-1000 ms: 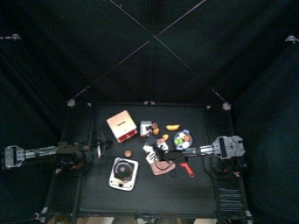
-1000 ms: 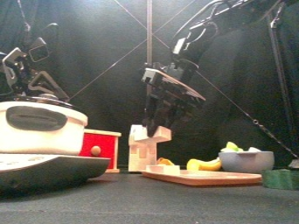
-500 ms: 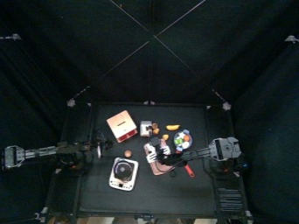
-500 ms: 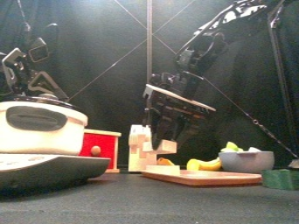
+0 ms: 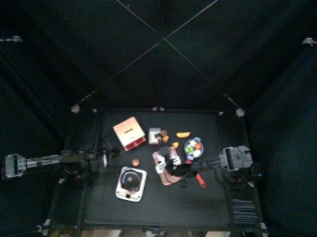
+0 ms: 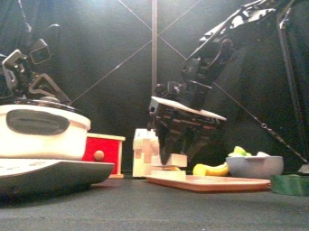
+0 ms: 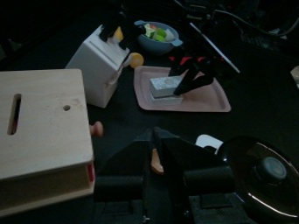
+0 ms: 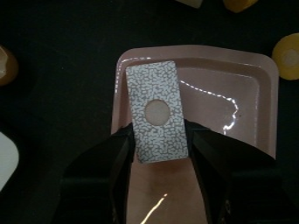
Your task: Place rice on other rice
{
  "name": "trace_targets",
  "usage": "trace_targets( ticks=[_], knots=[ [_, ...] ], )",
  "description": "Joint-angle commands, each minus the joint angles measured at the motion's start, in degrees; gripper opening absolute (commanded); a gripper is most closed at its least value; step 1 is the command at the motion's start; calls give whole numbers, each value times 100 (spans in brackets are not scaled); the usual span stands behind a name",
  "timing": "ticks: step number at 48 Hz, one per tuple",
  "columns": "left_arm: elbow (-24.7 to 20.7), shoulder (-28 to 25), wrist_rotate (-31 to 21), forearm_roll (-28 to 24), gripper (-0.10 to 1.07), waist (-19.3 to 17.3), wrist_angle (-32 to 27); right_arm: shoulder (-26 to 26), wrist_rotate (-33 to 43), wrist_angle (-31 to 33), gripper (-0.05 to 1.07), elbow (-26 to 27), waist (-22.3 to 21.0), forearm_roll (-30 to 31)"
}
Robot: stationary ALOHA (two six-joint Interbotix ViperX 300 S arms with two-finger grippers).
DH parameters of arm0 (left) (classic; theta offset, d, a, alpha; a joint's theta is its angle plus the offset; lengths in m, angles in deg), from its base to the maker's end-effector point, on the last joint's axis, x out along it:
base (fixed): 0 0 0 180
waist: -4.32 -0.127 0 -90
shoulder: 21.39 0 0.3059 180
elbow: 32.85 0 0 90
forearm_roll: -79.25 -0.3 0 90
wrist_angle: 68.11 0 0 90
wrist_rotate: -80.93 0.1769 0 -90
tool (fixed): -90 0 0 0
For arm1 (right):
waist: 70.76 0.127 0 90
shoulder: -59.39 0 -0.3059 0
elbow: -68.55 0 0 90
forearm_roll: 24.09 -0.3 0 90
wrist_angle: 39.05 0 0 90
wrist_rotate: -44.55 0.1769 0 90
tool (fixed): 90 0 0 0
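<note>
Rice [image 8: 149, 83], a speckled slab with a round hole in it, lies lengthwise between the jaws of the right gripper [image 8: 163, 133]. The jaws stand wide but look pressed against its long sides, so I take it as pinched rather than loose. Directly beneath the tool is the pink tray [image 8: 251, 96], and the slab's far end reaches out past the jaw tips toward the tray's rim. From the left wrist camera a pale block shows on the tray under the gripper, but I cannot tell whether that is the held piece, the other rice, or both. Nor can I tell whether the slab hangs clear or already rests on something. That is the main risk: letting go without being square over the lower piece would leave the slab crooked or let it slide off onto the tray. The grip is only at one end, so the free end could droop and touch first. Pressing down could shove the lower piece aside. The left arm [image 5: 56, 165] rests well off to the side.
</note>
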Motion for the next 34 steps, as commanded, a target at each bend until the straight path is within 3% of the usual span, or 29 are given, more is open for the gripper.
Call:
trace_targets(
  ticks=[1, 34],
  knots=[
    [-62, -26, 9, 9, 55, -18, 18, 105, 9, 18, 74, 105, -9, 9],
    [-62, -26, 9, 9, 55, -9, 26, 9, 9, -9, 81, 105, -35, -35]
  ],
)
